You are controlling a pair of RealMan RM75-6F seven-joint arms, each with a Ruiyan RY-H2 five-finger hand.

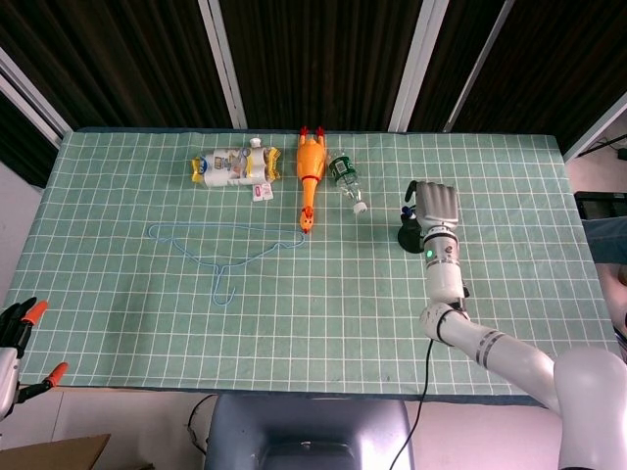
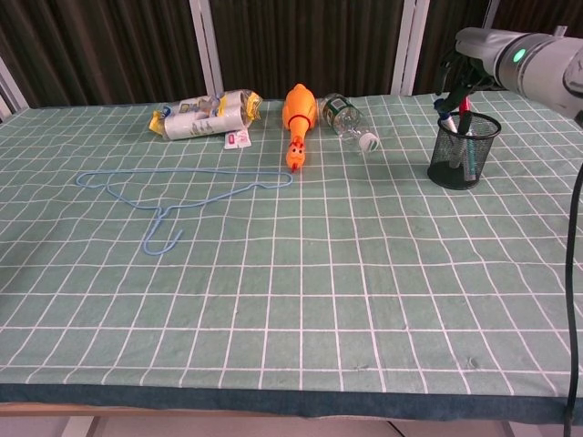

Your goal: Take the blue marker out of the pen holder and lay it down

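A black mesh pen holder [image 2: 465,155] stands upright at the far right of the green gridded mat. Several markers stick out of it, among them the blue marker [image 2: 448,121] and a red one [image 2: 465,111]. My right hand [image 2: 460,77] hangs directly over the holder with its fingers pointing forward, nearly level. Whether they pinch a marker is not clear. In the head view the right hand [image 1: 437,208] covers most of the holder [image 1: 408,238]. My left hand [image 1: 18,328] sits off the table's near left corner, fingers spread and holding nothing.
A blue wire hanger [image 1: 225,250] lies left of centre. Along the far edge lie a snack packet [image 1: 233,164], an orange rubber chicken [image 1: 311,171] and a clear bottle [image 1: 345,178] on its side. The mat [image 2: 319,291] in front of the holder is bare.
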